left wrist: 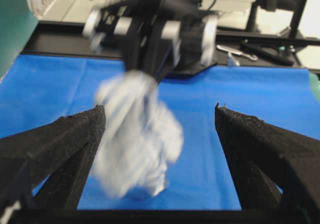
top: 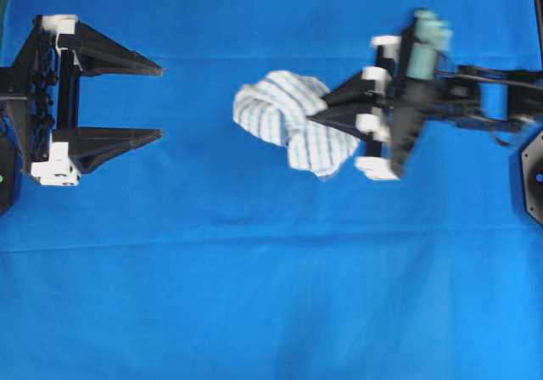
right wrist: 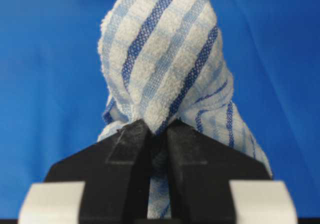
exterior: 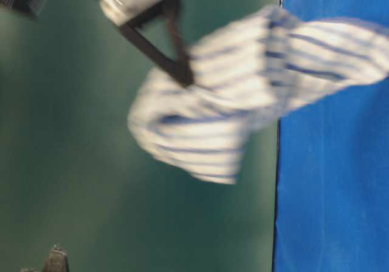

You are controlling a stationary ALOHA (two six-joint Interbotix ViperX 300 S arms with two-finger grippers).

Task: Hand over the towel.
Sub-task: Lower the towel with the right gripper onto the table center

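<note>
The whole table is seen covered by a large plain blue cloth (top: 271,295), smooth but for a faint crease running across its lower half in the overhead view. At the left edge of that view, the left black gripper with white fittings (top: 161,102) is held level above the cloth, its jaws spread wide with nothing between them. From the left wrist view the two black fingers (left wrist: 60,149) are seen far apart, framing the scene ahead. Over on the right, the right black gripper (top: 316,113) is reached in toward the middle, its arm blurred with motion. Its jaws are pinched tight on a fold of the small white towel with thin blue and grey stripes (top: 284,119), as shown up close in the right wrist view, where the towel (right wrist: 165,79) bulges up out of the closed tips. The towel is bunched and hangs from those tips near the centre of the table, between the two grippers, well apart from the left one. In the table-level view it (exterior: 243,96) is seen blurred, clear of the surface.
</note>
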